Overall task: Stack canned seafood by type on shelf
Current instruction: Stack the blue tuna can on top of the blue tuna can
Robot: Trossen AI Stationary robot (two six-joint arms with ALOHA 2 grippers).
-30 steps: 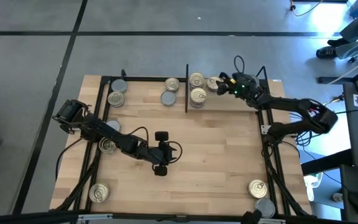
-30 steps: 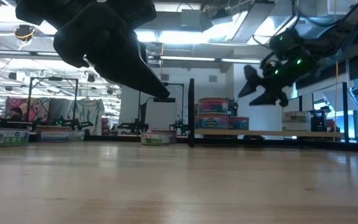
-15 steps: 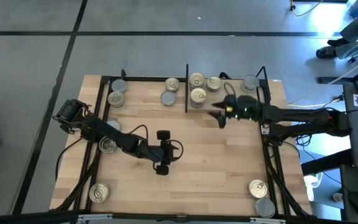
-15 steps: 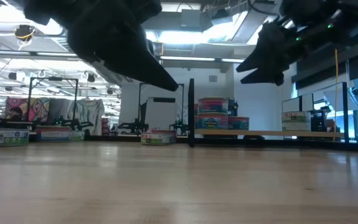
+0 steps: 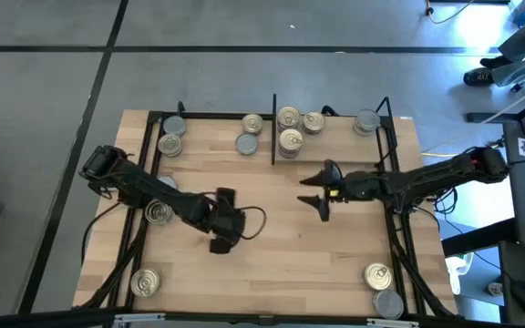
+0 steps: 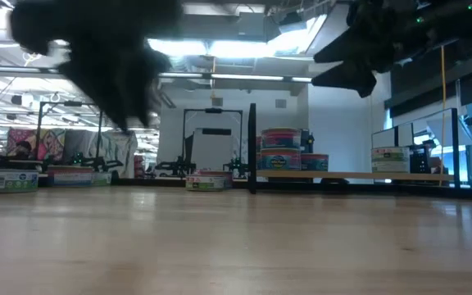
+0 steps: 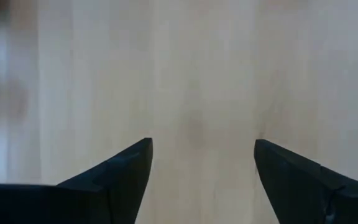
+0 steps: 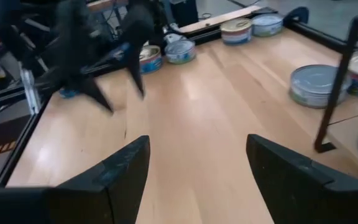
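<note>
Shelf (image 5: 313,136): light-wood plank bay with thin black bars round it, and a black upright divider (image 5: 273,128) splitting the far edge in two.

Tins right of the divider: three gold-lid tins bunched just beside it, (image 5: 288,117), (image 5: 313,121) and (image 5: 291,140). A grey-lid tin (image 5: 366,121) sits alone near the far right corner post.

Tins left of the divider: a gold-lid one (image 5: 253,124) touching a grey-lid one (image 5: 248,143), near the divider. Over by the far left corner, a grey tin (image 5: 175,126) and a gold tin (image 5: 169,144) sit close together.

Tins still out on the bench (image 5: 108,246): one gold-lid tin (image 5: 158,212) at the left bar, partly under the left arm, another (image 5: 145,282) at the near left corner, a gold one (image 5: 377,274) and a grey one (image 5: 388,303) at the near right corner.

Left tool (image 5: 221,219): over bare wood in the middle-left of the bay, well apart from any tin. Fingers (image 7: 114,177) spread wide, nothing between them, just plank showing in the wrist view.

Right tool (image 5: 317,189): hanging over open wood right of centre, near side of the gold stack, pointed toward the left arm. Fingers (image 8: 110,171) also spread, holding nothing.

Low view: both arms show up as dark shapes above the planks, pretty blurry on the left one.
</note>
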